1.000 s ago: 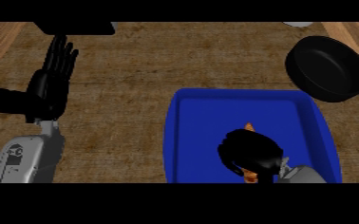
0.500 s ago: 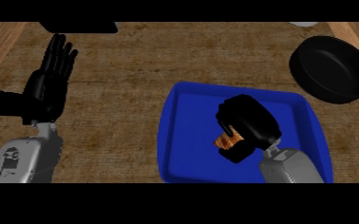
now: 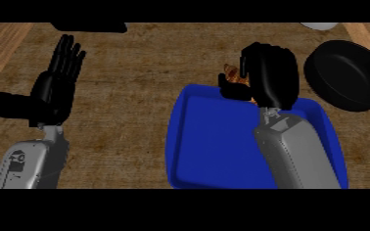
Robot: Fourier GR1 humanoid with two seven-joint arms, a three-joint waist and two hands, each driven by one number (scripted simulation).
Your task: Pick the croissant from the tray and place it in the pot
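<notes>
Now right hand gripping croissant above tray edge, near pot; left hand resting open

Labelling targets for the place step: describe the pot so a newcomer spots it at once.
Start at the blue tray on the wooden counter, low and right of centre. Look up and right past its far corner, beyond the right hand holding the croissant. The pot is the round black vessel at the right edge, the only large dark round thing there.
</notes>
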